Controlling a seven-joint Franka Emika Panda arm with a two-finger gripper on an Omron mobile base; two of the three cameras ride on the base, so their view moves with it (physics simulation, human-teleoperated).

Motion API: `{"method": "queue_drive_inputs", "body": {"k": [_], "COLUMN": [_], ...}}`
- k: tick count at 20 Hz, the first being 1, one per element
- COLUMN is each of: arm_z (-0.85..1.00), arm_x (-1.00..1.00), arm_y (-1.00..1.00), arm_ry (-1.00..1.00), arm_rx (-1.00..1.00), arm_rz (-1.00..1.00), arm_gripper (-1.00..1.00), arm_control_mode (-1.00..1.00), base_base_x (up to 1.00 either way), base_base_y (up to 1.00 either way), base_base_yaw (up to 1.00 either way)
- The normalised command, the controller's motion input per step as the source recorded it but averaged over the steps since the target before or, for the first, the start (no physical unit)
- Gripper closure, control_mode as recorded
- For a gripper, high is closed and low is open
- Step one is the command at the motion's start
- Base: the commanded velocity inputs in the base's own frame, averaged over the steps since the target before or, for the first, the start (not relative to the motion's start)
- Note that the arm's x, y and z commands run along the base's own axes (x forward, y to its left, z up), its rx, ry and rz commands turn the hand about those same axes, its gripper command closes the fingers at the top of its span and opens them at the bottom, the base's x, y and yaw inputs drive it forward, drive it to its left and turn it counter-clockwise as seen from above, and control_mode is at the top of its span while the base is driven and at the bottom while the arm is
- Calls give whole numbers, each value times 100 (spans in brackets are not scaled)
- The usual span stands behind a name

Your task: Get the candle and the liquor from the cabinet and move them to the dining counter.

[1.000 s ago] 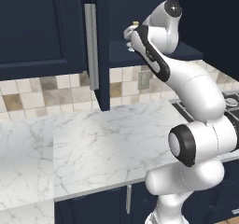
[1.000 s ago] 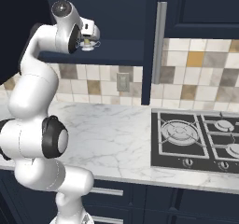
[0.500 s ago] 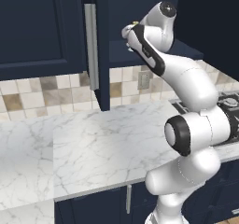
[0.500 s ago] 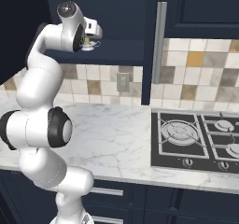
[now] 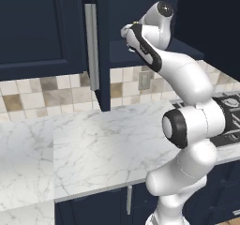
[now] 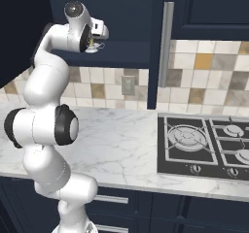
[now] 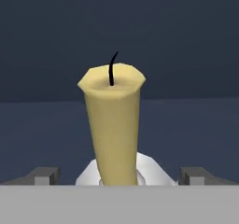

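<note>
- In my hand view the candle [image 7: 113, 125] stands upright on its white holder, inside the dark navy cabinet [image 5: 140, 36].
- The gripper [image 7: 116, 175] has its fingers [image 7: 44, 175] wide apart, one on each side of the candle base, and I see no contact.
- From the right base view the gripper [image 6: 98, 38] is reaching into the open cabinet above the marble worktop [image 6: 121, 135].

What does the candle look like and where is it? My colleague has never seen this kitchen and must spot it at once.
Look at the dark navy wall cabinet above the tiled backsplash, where the white arm reaches in. On its shelf, between the open gripper tips, stands the candle: a pale-yellow cylinder with a black wick on a small white saucer.
</note>
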Motion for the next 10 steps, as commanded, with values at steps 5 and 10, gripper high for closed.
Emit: {"method": "queue_drive_inputs", "body": {"k": [5, 10], "arm_z": [-7, -10], "arm_x": [18, 19], "arm_y": [0, 2], "arm_ry": [0, 0], "arm_rx": [0, 0], "arm_rz": [0, 0], "arm_gripper": [-100, -100], "arm_control_mode": [-100, -100], "base_base_x": [0, 0], "base_base_y": [0, 0], "base_base_yaw": [0, 0]}}
